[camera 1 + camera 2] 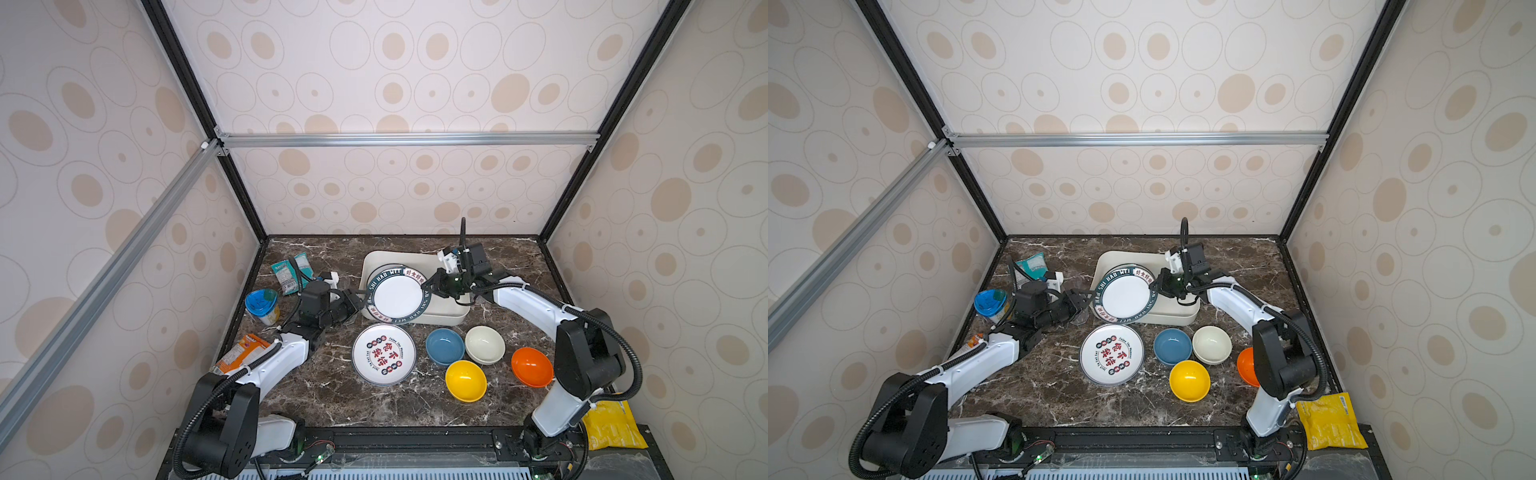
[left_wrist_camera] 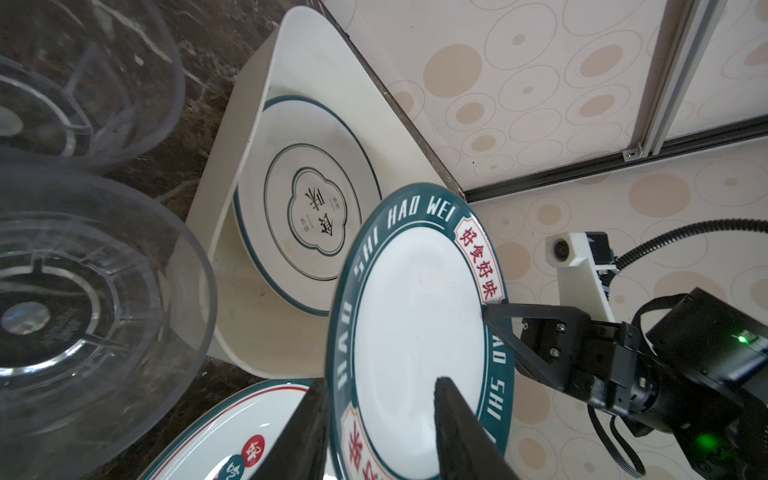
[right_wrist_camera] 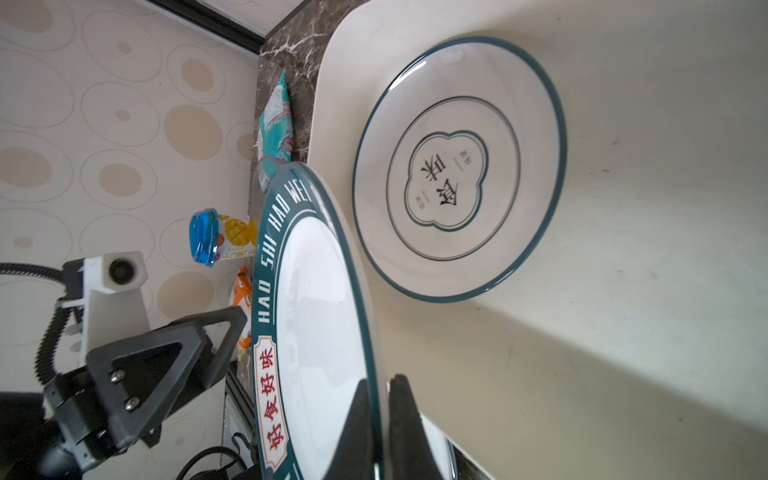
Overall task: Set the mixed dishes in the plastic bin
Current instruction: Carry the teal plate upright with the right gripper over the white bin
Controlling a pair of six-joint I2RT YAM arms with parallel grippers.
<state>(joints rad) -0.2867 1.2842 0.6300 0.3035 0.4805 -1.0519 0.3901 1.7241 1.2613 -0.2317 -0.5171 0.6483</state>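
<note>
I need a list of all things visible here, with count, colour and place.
plastic bin: one, white, table back.
thin-rimmed plate: one, white, inside bin.
HAO WEI plate: one, green-rimmed white, held over bin.
red-lettered plate: one, white, before bin.
bowls: four, blue, cream, yellow, orange, front right.
clear cups: two, left of bin.
blue-lidded cup: one, left side.
snack packets: three, teal, orange, yellow, at the edges.
left claw: open, around HAO WEI plate's rim.
right claw: shut on HAO WEI plate.
</note>
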